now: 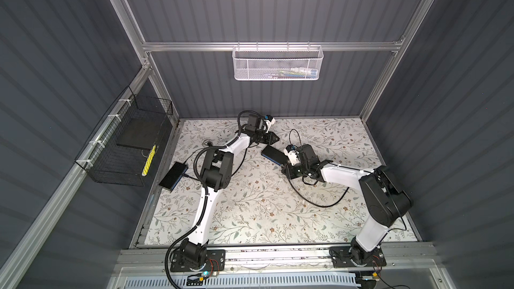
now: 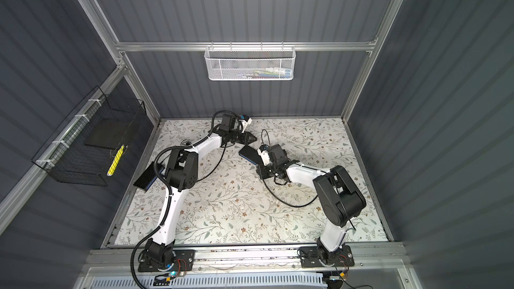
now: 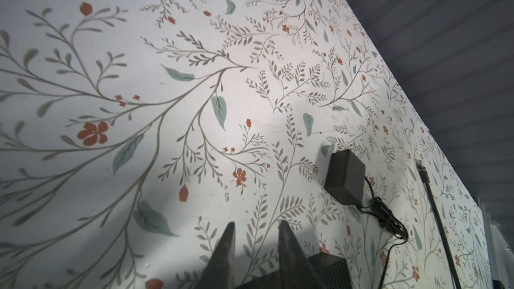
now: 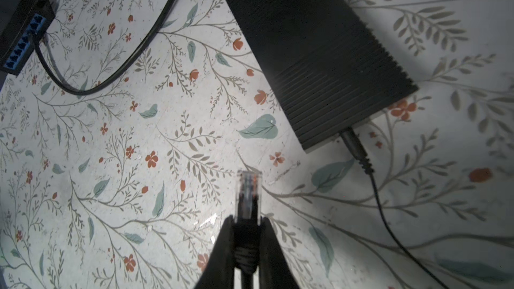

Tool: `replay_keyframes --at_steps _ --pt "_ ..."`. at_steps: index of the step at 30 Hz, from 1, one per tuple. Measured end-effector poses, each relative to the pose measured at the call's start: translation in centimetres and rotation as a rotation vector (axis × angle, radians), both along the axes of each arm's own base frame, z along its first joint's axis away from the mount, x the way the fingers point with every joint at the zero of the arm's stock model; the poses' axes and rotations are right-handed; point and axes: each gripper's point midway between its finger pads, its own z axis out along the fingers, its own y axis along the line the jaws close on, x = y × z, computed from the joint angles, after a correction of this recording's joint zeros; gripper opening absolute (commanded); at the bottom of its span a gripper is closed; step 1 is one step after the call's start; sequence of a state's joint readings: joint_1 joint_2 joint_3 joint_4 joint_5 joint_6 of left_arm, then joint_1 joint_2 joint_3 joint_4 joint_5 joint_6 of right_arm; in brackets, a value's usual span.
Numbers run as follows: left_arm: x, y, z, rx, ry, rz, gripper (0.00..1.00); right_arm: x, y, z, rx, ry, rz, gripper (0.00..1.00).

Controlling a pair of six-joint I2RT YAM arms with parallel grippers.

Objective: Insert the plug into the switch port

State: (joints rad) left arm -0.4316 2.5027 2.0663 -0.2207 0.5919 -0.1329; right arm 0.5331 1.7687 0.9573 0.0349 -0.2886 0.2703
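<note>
R gripper pinches clear plastic cable plug just beside flat black ribbed switch box, not touching. Sockets on box's blue side too small to tell. L gripper slightly spread, empty, near box.

No readable text, no brand or number, no sign — nothing legible in any view

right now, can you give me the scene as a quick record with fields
right hand: shut on the plug, clear tip sticking out
left hand: open, empty
near switch: ribbed top, thin cable in one end
far switch: blue ports showing, black cable plugged in
plug state: not yet in any port
</note>
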Motion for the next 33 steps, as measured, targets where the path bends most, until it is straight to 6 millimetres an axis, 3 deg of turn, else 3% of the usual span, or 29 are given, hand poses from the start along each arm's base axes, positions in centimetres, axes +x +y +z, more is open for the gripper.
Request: replay_keyframes --at_steps 6,11,21,33 --pt "1.6 -1.0 1.6 -0.032 -0.054 -0.020 0.30 0.0 0.8 -3.0 0.015 0.080 -0.047 0.08" --pt "2.2 -1.7 2.8 -0.065 -0.083 -0.043 0.31 1.1 1.4 -2.8 0.032 0.075 -0.072 0.08" --pt "1.0 -1.6 -1.8 -0.032 0.022 -0.075 0.31 3.4 0.9 -1.5 0.031 0.033 -0.103 0.09" --pt "0.1 -1.2 -2.8 -0.009 0.033 -0.099 0.30 4.0 -0.7 -1.9 -0.003 0.030 -0.101 0.09"
